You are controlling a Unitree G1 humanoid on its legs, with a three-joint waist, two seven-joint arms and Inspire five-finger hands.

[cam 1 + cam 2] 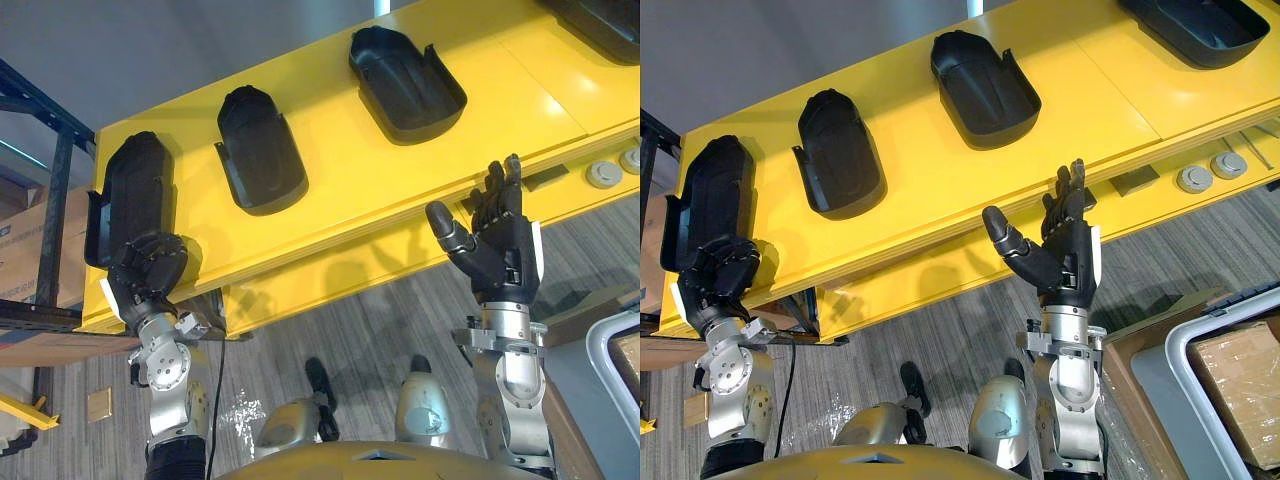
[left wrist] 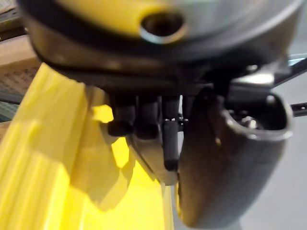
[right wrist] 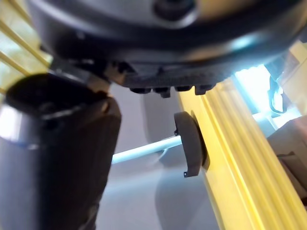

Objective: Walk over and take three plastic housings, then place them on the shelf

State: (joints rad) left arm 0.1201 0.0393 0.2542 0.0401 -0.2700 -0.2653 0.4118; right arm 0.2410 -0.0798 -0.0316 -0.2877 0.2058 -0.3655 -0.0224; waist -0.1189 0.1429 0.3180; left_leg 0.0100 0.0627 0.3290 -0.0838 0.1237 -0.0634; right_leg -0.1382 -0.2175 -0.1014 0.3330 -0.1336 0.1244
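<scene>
The left hand (image 1: 150, 265) curls its fingers round the near end of the leftmost plastic housing (image 1: 135, 190), which lies on the yellow shelf (image 1: 340, 190). The right hand (image 1: 495, 235) is raised, fingers straight, empty. Whether this step is pickup or set-down cannot be told; the next move calls for a clean lift or release.

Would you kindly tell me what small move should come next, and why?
Probably open the left hand to let go: its fingers seem curled round the near end of the leftmost black plastic housing, which lies on the yellow table. The open right hand holds nothing.
</scene>
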